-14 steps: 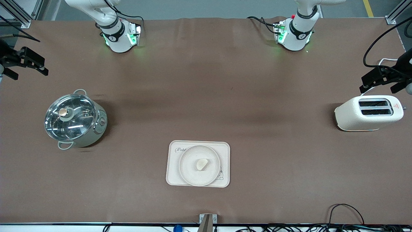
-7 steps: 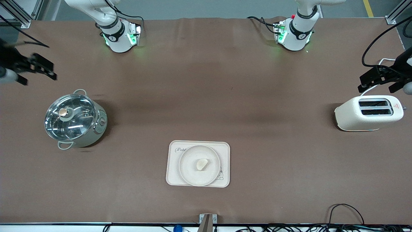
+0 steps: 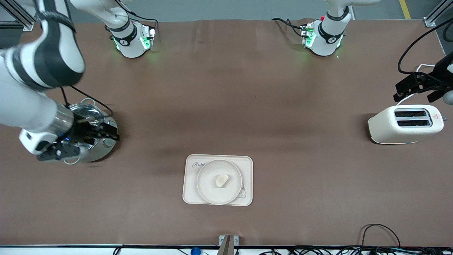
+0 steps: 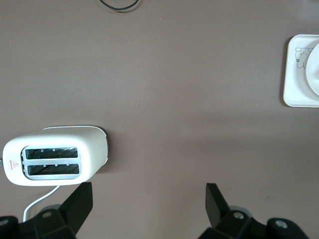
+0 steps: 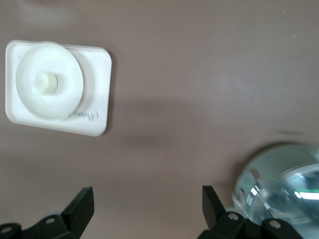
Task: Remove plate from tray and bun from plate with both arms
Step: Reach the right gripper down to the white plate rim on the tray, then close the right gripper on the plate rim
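The round cream plate (image 3: 208, 187) lies on the rectangular rabbit tray (image 3: 191, 195), near the table's front-camera edge. The small pale bun (image 3: 222, 180) rests in the middle of the plate. In the right wrist view the plate (image 5: 29, 94), the bun (image 5: 48, 82) and the tray (image 5: 94, 124) all show. My right gripper (image 3: 109, 131) is open and empty over the pot (image 3: 97, 151); its fingertips (image 5: 147, 199) stand wide apart. My left gripper (image 3: 401, 89) is open and empty, over the table beside the toaster (image 3: 405, 124); it shows in the left wrist view (image 4: 148, 196).
The steel pot with a glass lid (image 5: 279, 189) stands toward the right arm's end of the table. The white toaster (image 4: 55, 162) stands toward the left arm's end, its cord trailing. The left wrist view catches the tray's edge (image 4: 294, 89). Cables lie along the front-camera edge.
My right arm has swung in from the table's end and now hangs over the pot. My left gripper has barely moved. The plate, bun and tray are unmoved.
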Robot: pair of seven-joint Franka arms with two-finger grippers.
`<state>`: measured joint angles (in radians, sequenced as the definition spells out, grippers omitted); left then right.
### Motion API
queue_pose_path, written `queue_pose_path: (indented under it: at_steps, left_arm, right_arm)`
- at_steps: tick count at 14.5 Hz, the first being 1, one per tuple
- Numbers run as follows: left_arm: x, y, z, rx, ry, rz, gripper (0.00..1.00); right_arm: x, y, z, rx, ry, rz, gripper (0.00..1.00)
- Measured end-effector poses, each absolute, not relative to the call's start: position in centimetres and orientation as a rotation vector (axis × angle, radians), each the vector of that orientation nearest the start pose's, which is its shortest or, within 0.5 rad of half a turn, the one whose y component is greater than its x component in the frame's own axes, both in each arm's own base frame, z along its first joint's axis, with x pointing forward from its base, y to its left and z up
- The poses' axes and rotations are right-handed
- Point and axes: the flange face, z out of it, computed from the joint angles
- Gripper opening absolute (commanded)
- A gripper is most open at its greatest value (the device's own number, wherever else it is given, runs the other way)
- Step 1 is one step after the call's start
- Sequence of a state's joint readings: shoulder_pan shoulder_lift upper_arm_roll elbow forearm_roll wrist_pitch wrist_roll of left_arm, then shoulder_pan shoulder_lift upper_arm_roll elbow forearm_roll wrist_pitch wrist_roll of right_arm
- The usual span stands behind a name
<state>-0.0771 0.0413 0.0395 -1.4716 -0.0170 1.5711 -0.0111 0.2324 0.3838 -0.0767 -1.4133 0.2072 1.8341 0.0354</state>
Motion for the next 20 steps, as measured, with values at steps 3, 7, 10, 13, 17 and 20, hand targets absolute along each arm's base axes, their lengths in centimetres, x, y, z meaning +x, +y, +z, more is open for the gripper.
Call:
queue_pose_path:
  at_steps: [3, 7, 10, 13, 17, 20]
  left_arm:
    - [56.8, -2.3, 64.8, -3.157, 0.041, -0.09, 1.0]
    - [56.8, -2.3, 64.8, -3.157, 0.041, -0.089, 1.0]
    - [56.8, -2.3, 64.8, -3.157, 0.041, -0.089, 1.0]
    - [56.8, -2.3, 64.8, -3.157, 0.041, -0.089, 1.0]
    - [56.8, -2.3, 64.8, -3.157, 0.041, -0.089, 1.0]
    - [56.8, -2.2, 64.8, -3.157, 0.041, -0.089, 1.0]
  right_arm:
    - [69.3, 18.5, 43.8, -2.933, -0.061, -0.118, 0.81]
    - [71.6, 24.0, 36.3, -2.862, -0.026, -0.173, 0.73]
    - [72.2, 26.4, 31.6, -2.8, 0.011, -0.196, 0.68]
    - [71.6, 30.0, 27.1, -2.756, -0.001, -0.214, 0.64]
    - [71.1, 31.9, 23.0, -2.74, 0.003, -0.186, 0.58]
    - [71.3, 32.1, 22.5, -2.735, 0.006, -0.186, 0.56]
